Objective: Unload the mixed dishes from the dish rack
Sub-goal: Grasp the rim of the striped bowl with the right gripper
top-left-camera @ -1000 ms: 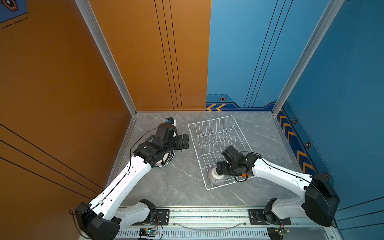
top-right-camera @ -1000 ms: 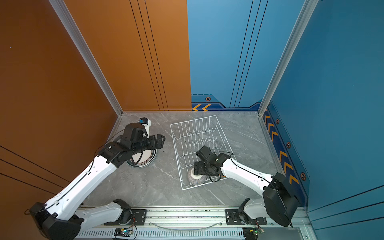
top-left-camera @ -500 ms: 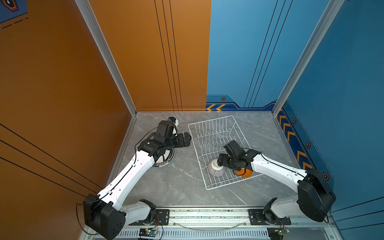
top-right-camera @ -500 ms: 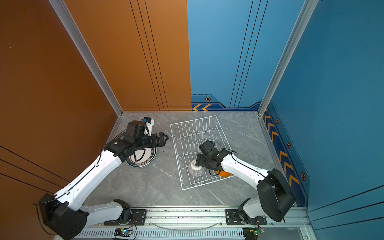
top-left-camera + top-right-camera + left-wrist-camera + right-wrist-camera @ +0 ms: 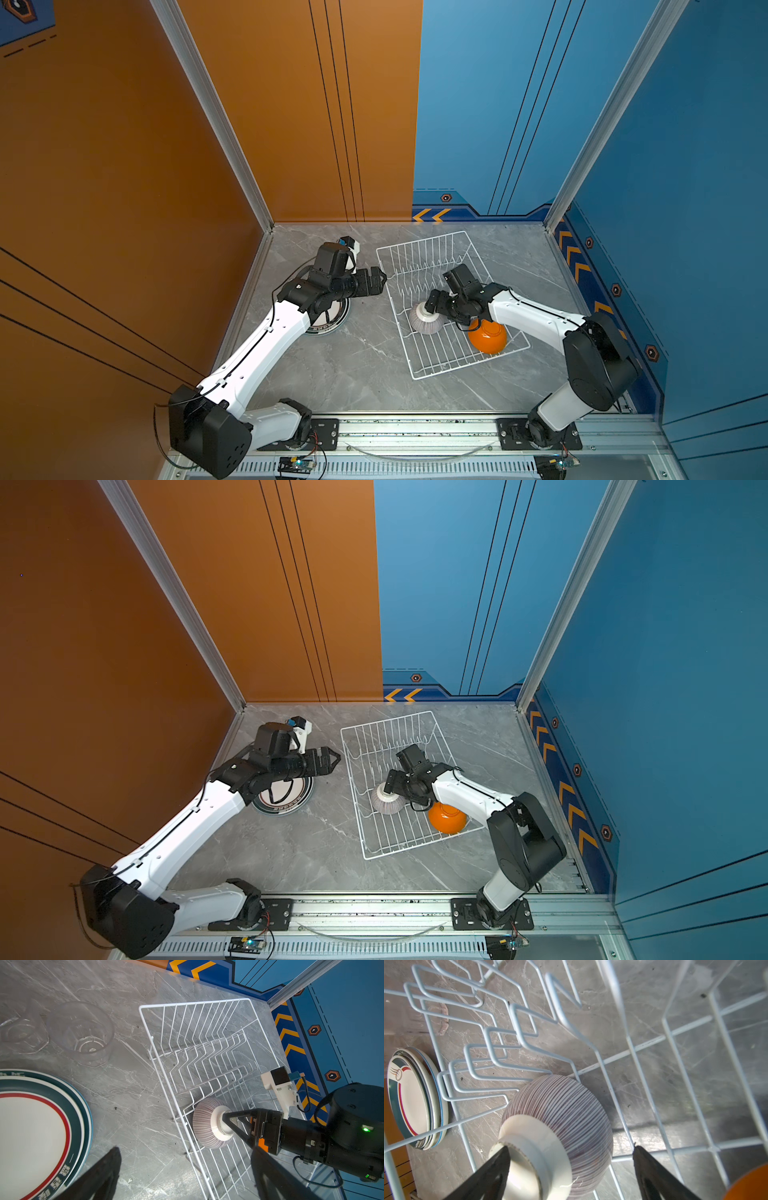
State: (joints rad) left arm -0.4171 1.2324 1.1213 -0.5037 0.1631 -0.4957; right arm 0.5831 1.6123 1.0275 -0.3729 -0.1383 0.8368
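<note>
Right gripper (image 5: 432, 302), jaws wide apart, straddles the white foot of the overturned striped bowl (image 5: 424, 323) at the dish rack's (image 5: 428, 253) nine o'clock edge; close off-centre and it could skid onto the prongs (image 5: 209, 1057).

— Where could we pass into the dish rack (image 5: 415, 255)?
— From above at its far end, where the floor is bare. Rows of upright prongs (image 5: 207, 1057) bar its middle.
— And the near end?
— Tight. We have the tilted grey-striped bowl (image 5: 424, 324) just inside the left wall, the orange bowl (image 5: 488, 336) by the right wall, and the right arm (image 5: 532, 316) reaching in between them.
— Outside?
— Bare tabletop (image 5: 353, 374) in front of us. Left of the rack, stacked plates (image 5: 291, 799) and two tumblers (image 5: 83, 1034) leave a narrow lane, and the left gripper (image 5: 381, 282) hangs there, jaws wide
</note>
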